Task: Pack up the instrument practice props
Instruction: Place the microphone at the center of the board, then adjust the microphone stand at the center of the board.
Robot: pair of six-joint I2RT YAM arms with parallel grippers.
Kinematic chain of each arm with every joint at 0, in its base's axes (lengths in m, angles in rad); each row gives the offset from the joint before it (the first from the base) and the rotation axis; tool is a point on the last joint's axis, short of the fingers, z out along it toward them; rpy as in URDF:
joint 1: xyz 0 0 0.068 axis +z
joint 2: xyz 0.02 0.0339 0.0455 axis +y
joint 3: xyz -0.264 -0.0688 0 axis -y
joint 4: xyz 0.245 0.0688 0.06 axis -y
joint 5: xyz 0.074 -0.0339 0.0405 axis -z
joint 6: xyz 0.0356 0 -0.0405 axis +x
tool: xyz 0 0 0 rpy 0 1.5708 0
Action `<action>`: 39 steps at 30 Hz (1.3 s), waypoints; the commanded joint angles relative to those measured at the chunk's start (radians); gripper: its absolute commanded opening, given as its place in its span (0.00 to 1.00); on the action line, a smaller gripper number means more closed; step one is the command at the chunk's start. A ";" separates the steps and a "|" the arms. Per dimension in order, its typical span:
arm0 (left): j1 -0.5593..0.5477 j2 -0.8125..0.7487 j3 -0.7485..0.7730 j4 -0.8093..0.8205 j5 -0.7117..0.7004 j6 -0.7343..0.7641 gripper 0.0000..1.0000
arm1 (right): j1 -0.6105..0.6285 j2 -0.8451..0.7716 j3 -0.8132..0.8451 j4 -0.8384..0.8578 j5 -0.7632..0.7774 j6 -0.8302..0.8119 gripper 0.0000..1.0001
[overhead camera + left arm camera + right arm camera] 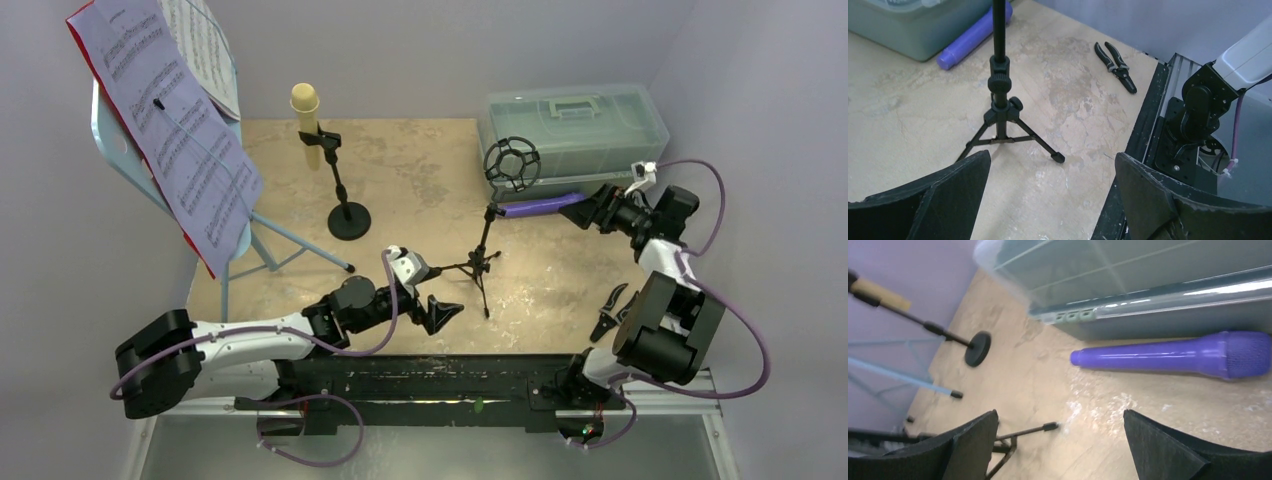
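Mottled beige tabletop (420, 170) fills mid-frame, hemmed by pale lilac walls (450, 50) (plain, matte); left pincer (447, 313) and right pincer (590, 213) both stand spread wide.

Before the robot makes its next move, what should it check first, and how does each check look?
1. Right claw open and empty: ok.
2. Purple microphone lying flat beside the plastic box, untouched by either claw: ok.
3. Left claw open, facing the tripod holder: ok.
4. Box lid open for packing: not ok, it looks shut.
5. Cream microphone packed: not ok, it stands in the round-base holder.
6. Sheet music packed: not ok, on the music rest.
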 commanded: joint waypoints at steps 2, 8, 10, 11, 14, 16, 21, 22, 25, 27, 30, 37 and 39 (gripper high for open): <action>0.004 -0.047 -0.030 0.205 0.016 0.166 0.95 | -0.003 -0.008 0.225 -0.848 -0.239 -0.785 0.99; 0.004 0.016 0.026 0.273 -0.025 0.212 0.95 | -0.003 -0.021 0.312 -1.567 -0.326 -1.632 0.99; 0.005 0.051 0.052 0.294 -0.030 0.226 0.95 | -0.003 -0.055 0.310 -1.606 -0.333 -1.673 0.99; 0.009 0.071 0.064 0.307 -0.029 0.231 0.95 | -0.003 -0.078 0.305 -1.602 -0.330 -1.678 0.99; 0.038 0.138 0.103 0.356 -0.002 0.217 0.95 | -0.003 -0.176 0.267 -1.443 -0.328 -1.519 0.99; 0.072 0.177 0.123 0.390 0.057 0.170 0.95 | -0.003 -0.266 0.218 -1.226 -0.293 -1.283 0.99; 0.130 0.259 0.174 0.465 0.150 0.084 0.93 | -0.003 -0.564 -0.012 -0.488 -0.051 -0.582 0.99; 0.137 0.273 0.187 0.466 0.168 0.073 0.93 | -0.003 -0.604 -0.033 -0.447 -0.062 -0.550 0.99; 0.151 0.306 0.224 0.437 0.194 0.044 0.90 | -0.003 -0.650 -0.043 -0.477 -0.182 -0.567 0.99; 0.162 0.329 0.249 0.422 0.224 0.045 0.86 | -0.003 -0.653 -0.035 -0.544 -0.211 -0.630 0.99; 0.179 0.361 0.279 0.411 0.284 0.094 0.79 | -0.004 -0.656 -0.028 -0.579 -0.183 -0.682 0.99; 0.246 0.461 0.400 0.296 0.420 0.259 0.61 | -0.003 -0.638 -0.012 -0.641 -0.166 -0.754 0.99; 0.280 0.500 0.427 0.319 0.502 0.240 0.56 | -0.003 -0.639 -0.014 -0.638 -0.164 -0.755 0.99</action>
